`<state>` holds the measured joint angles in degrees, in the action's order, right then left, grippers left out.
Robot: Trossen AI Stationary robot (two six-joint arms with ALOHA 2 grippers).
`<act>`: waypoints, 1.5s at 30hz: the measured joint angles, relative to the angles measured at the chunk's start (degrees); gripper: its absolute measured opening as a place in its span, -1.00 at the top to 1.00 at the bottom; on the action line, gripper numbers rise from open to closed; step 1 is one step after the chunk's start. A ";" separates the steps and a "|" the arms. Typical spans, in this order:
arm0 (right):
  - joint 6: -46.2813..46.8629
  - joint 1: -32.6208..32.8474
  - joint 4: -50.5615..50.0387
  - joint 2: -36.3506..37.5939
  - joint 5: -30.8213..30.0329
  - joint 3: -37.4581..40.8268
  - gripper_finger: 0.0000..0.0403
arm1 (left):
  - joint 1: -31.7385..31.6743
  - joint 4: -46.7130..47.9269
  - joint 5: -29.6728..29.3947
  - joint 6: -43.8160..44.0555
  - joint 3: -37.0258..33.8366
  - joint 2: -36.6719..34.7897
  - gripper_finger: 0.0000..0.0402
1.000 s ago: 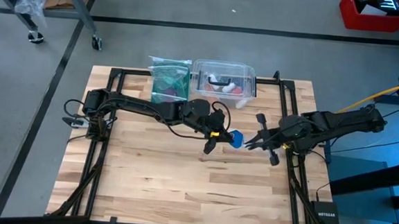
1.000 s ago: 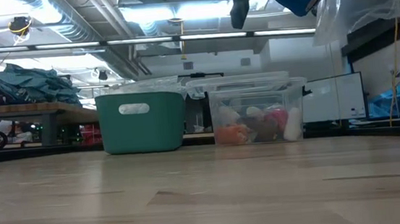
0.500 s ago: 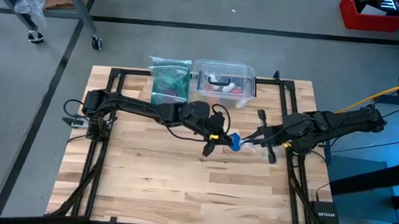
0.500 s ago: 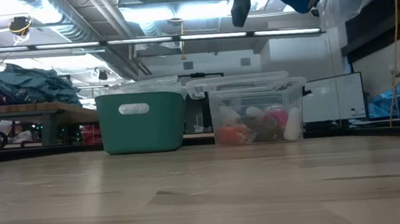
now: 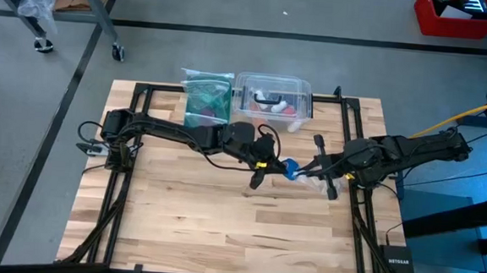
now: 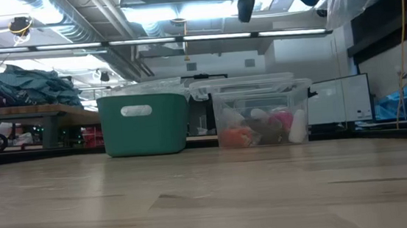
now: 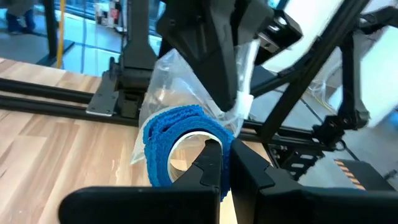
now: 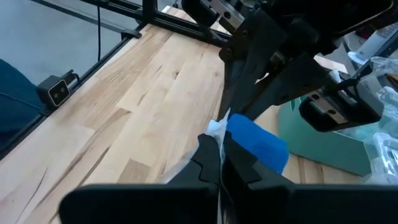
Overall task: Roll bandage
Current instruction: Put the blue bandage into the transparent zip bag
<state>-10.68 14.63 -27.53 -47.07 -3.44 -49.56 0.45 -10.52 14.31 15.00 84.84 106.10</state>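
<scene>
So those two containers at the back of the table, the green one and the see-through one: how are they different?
The green bin is opaque teal with an oval handle hole in its front; the clear box shows its contents, pink, orange and white items. The bin is stuffed with clear plastic bags at the top; the box is closed with a lid. Both sit side by side on the table's far edge.

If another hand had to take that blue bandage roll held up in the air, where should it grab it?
Probably by the roll's open outer rim, coming from the bare side. The bandage is a hollow ring; the left gripper pinches one wall, and the right gripper pinches the clear bag behind it.
</scene>
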 joint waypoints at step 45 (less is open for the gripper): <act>1.89 0.02 5.88 7.66 -1.47 0.04 1.00 | -0.07 -4.57 -4.86 3.87 0.00 -0.26 1.00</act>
<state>-8.80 14.66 -21.65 -39.41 -4.92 -49.52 0.38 -15.09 9.45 18.87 84.84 105.84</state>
